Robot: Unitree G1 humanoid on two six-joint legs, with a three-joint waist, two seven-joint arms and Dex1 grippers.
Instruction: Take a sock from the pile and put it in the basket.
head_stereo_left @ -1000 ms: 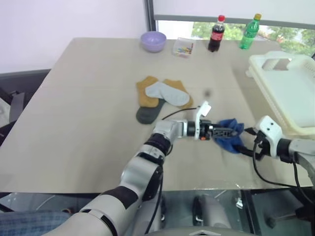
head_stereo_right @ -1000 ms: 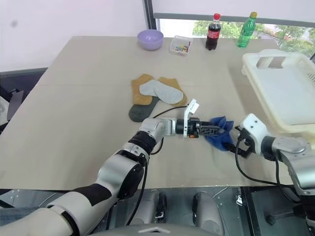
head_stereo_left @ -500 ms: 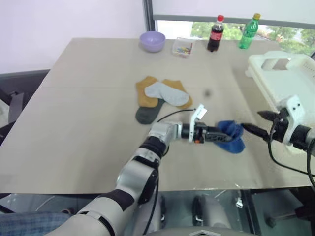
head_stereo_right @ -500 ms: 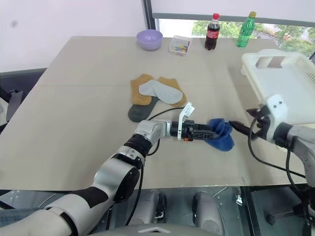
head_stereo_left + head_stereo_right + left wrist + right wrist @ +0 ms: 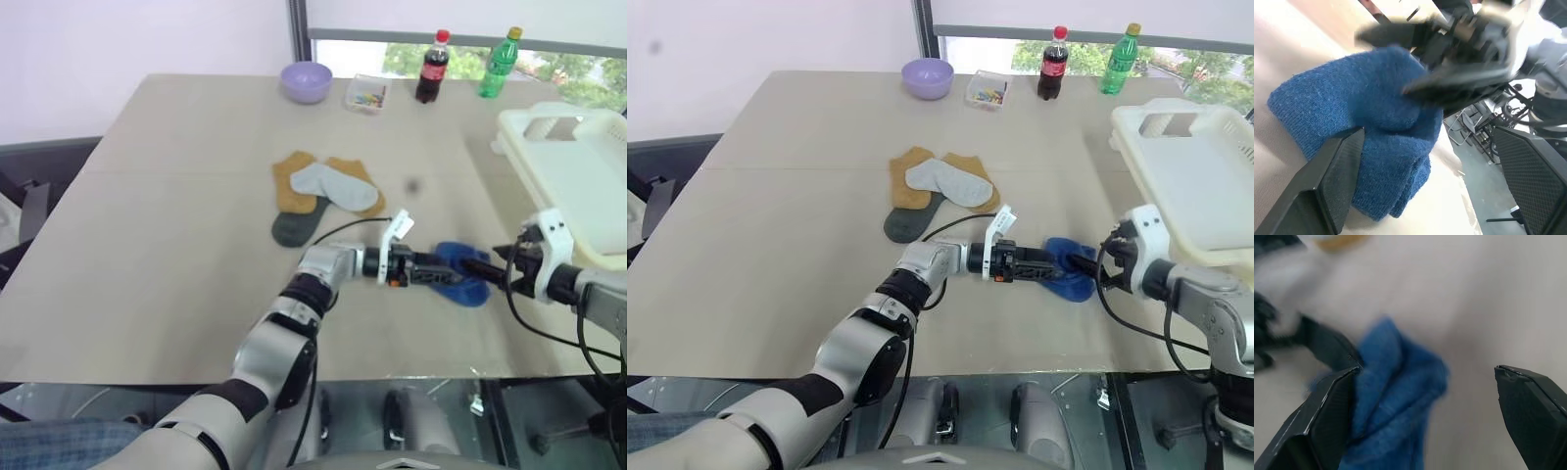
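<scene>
Blue sock [image 5: 458, 275] lies crumpled on the table [image 5: 176, 245], near edge, right of centre, apart from the pile [image 5: 323, 194]. Pile sits mid-table: two mustard-orange socks, a light grey one across them, a dark grey-green one at its near side. Left gripper [image 5: 437, 271] lies level and points right, its tips at the blue sock's left side. In the left wrist view its fingers [image 5: 1332, 181] are spread wide with the sock between them, not clamped. Right gripper [image 5: 482, 266] points left at the sock's right side, fingers [image 5: 1327, 406] also released and wide apart, sock in front of them. The two grippers face each other across the sock. White basket [image 5: 578, 166] stands at the right table edge, just beyond the right gripper. Far edge: lilac bowl [image 5: 306, 81], small clear box [image 5: 365, 94], cola bottle [image 5: 430, 67], green bottle [image 5: 497, 63].
</scene>
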